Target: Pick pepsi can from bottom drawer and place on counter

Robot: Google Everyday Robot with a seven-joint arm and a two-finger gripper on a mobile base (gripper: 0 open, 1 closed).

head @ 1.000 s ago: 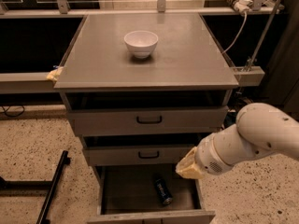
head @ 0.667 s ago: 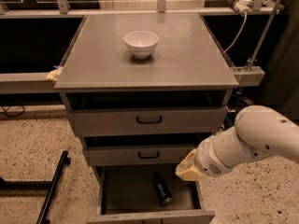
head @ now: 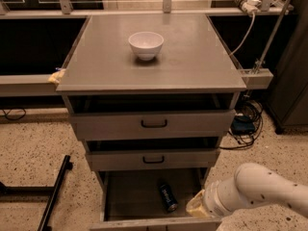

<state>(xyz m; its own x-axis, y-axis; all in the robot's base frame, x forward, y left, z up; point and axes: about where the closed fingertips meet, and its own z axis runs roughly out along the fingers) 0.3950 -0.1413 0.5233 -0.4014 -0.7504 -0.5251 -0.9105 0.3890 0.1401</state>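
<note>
The pepsi can (head: pixel 168 198), dark blue, lies on its side on the floor of the open bottom drawer (head: pixel 130 196), right of centre. My gripper (head: pixel 197 208) is the yellowish end of the white arm (head: pixel 260 189). It is at the drawer's right front corner, just right of the can and apart from it. The counter (head: pixel 192 66) is the broad grey top of the cabinet above.
A white bowl (head: pixel 146 44) stands on the counter near its back middle. Two shallower drawers with black handles (head: pixel 154 123) sit slightly open above the bottom drawer. A black bar (head: pixel 54 194) lies on the speckled floor at left. Cables (head: pixel 243 124) lie at right.
My arm has moved down, from beside the middle drawer to the bottom drawer's right front corner. The can, bowl and drawers have not moved.
</note>
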